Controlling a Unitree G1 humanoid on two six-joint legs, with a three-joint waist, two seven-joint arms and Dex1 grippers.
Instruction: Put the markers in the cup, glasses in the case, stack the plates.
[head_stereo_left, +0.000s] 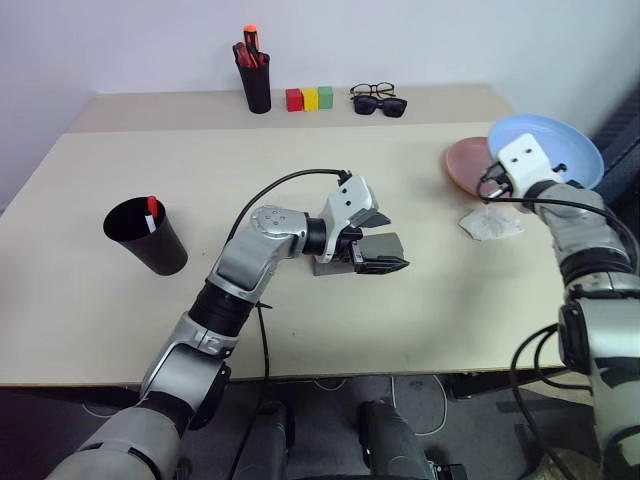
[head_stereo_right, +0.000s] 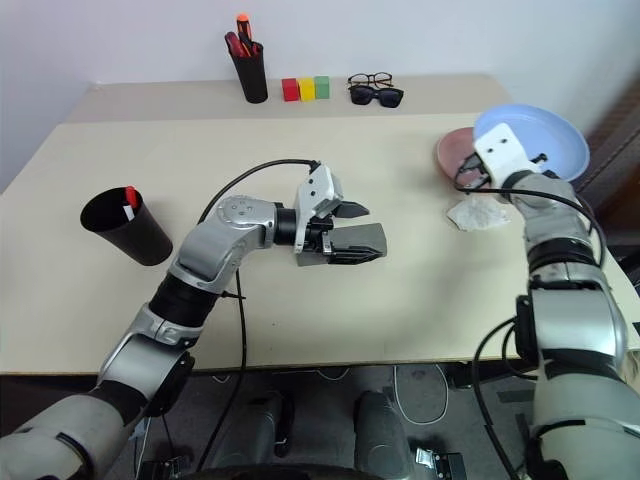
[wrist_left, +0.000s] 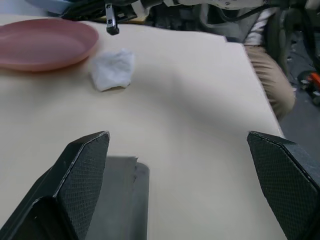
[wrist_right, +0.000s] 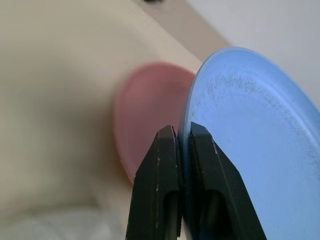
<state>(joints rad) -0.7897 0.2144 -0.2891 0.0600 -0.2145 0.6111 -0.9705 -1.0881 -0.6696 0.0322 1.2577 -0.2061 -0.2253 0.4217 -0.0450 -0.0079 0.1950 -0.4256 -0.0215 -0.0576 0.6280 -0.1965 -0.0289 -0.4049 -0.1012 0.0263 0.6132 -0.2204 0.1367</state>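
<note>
Plate stacking is in hand. The right gripper (wrist_right: 182, 137) has its fingers clamped on the light blue plate's (head_stereo_left: 560, 145) rim, holding it raised beside the pink plate (head_stereo_left: 470, 165); next it needs centring above and lowering. The left gripper (head_stereo_left: 375, 245) hovers, fingers apart, over the grey case (wrist_left: 120, 200). The beige table (head_stereo_left: 420, 300) stands against a white wall.

Both head views look down and forward over the worktop (head_stereo_left: 420, 300). Each wrist view looks close along its own pincer; both share the pink plate (wrist_left: 45, 42).
</note>
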